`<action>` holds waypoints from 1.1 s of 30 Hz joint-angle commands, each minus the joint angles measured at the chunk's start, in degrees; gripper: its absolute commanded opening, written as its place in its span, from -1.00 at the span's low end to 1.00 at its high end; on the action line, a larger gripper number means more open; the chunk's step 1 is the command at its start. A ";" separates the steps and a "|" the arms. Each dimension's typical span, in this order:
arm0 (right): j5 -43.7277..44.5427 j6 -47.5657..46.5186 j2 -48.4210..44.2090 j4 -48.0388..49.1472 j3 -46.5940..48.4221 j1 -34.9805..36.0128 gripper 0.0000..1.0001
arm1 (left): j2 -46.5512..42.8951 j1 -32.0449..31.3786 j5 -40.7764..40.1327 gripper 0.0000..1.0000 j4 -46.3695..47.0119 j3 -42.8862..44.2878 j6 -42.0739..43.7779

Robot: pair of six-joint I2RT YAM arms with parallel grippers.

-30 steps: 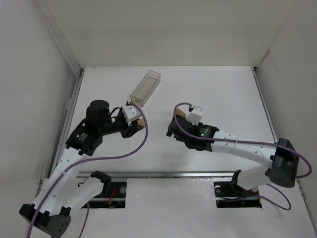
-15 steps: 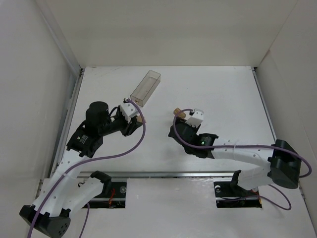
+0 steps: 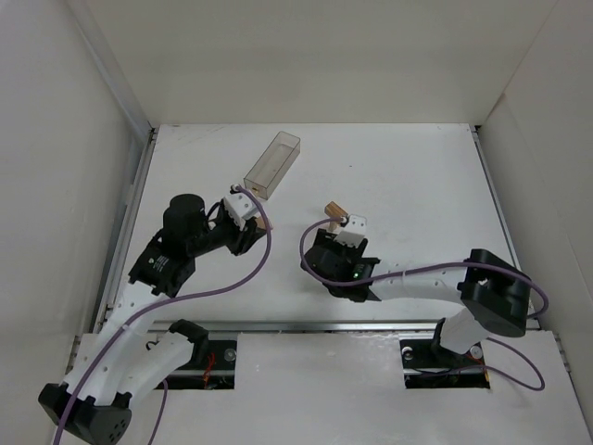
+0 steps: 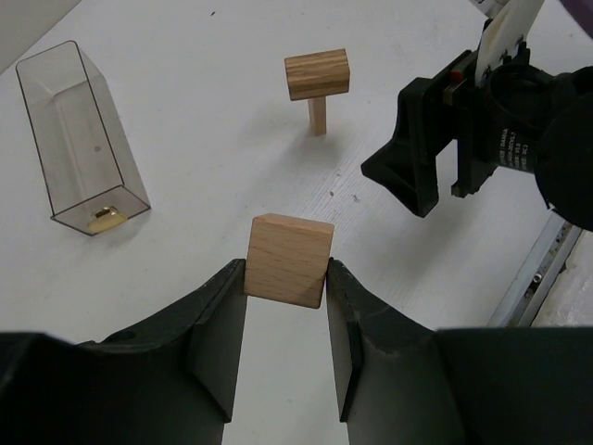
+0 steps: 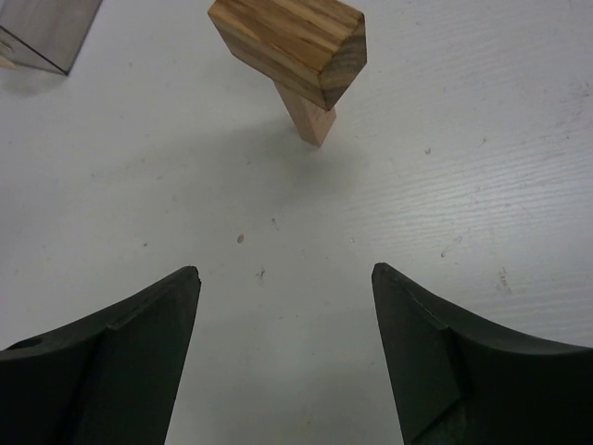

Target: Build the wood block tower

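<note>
The wood block tower [image 3: 334, 211] is a thin upright tan block [image 5: 311, 117] with a wider, darker block [image 5: 292, 42] laid across its top; it also shows in the left wrist view [image 4: 317, 79]. My right gripper [image 5: 285, 278] is open and empty, a little short of the tower and pointing at it [image 3: 326, 243]. My left gripper [image 4: 285, 278] is shut on a light-tan wood block [image 4: 288, 260], held above the table to the left of the tower [image 3: 252, 234].
A clear plastic box [image 3: 272, 165] lies at the back left, with a small yellowish piece [image 4: 105, 218] at its near end; its corner shows in the right wrist view [image 5: 46, 28]. White walls enclose the table on three sides.
My right gripper has come down near the tower, leaving the two blocks standing. My left gripper has shifted slightly back with its block.
</note>
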 commanded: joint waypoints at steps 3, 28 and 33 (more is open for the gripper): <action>-2.40 2.53 1.33 -7.57 9.59 -0.83 0.61 | -2.64 0.28 -1.39 -0.78 5.33 -2.64 -5.00; -29.13 10.19 9.85 -43.81 39.74 -18.05 1.00 | 1.92 0.28 2.29 -0.78 7.00 2.18 -3.33; -30.18 10.80 11.70 -42.67 40.80 -20.77 1.00 | 2.53 0.28 2.29 -0.78 7.53 2.19 -2.81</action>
